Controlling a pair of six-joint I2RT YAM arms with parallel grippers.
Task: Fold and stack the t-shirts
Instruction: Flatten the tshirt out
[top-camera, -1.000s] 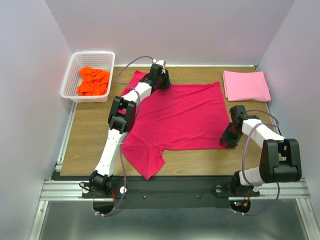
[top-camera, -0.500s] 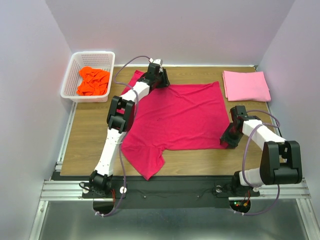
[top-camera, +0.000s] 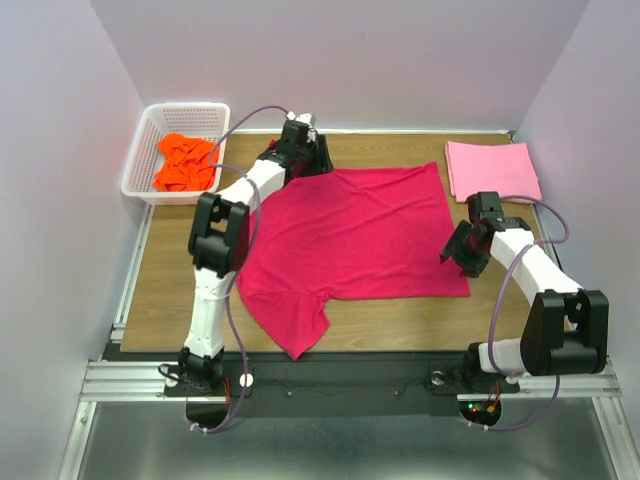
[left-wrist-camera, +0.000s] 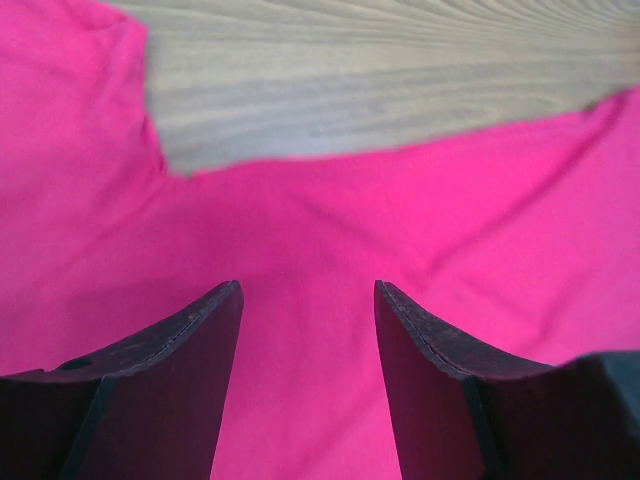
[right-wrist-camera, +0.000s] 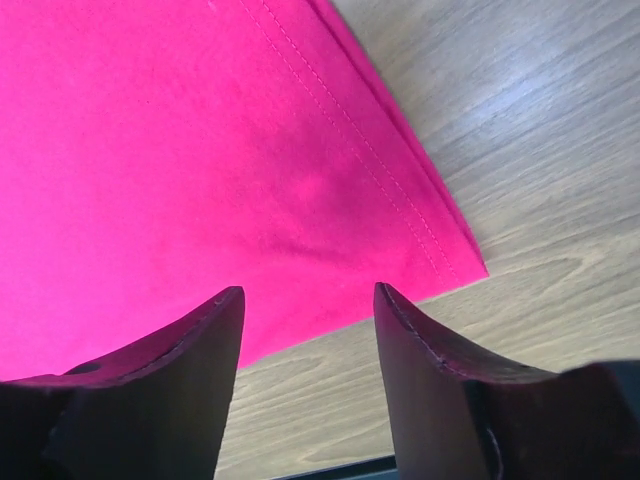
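I'm judging the job as roughly a third done. On the bench (top-camera: 170, 270), the crimson t-shirt (top-camera: 350, 235) is lying spread flat and unfolded, with one sleeve pointing toward the near edge and a few soft creases showing. The pink t-shirt (top-camera: 492, 170) is sitting folded square beyond the crimson one's far right corner, apart from it. The orange t-shirt (top-camera: 185, 162) is waiting crumpled in the basket (top-camera: 185, 112) off its far left side. The left fingers (left-wrist-camera: 180, 360) are hanging open over its far left edge, gripping nothing. The right fingers (right-wrist-camera: 440, 380) are hovering open above its near right hem corner, also empty.
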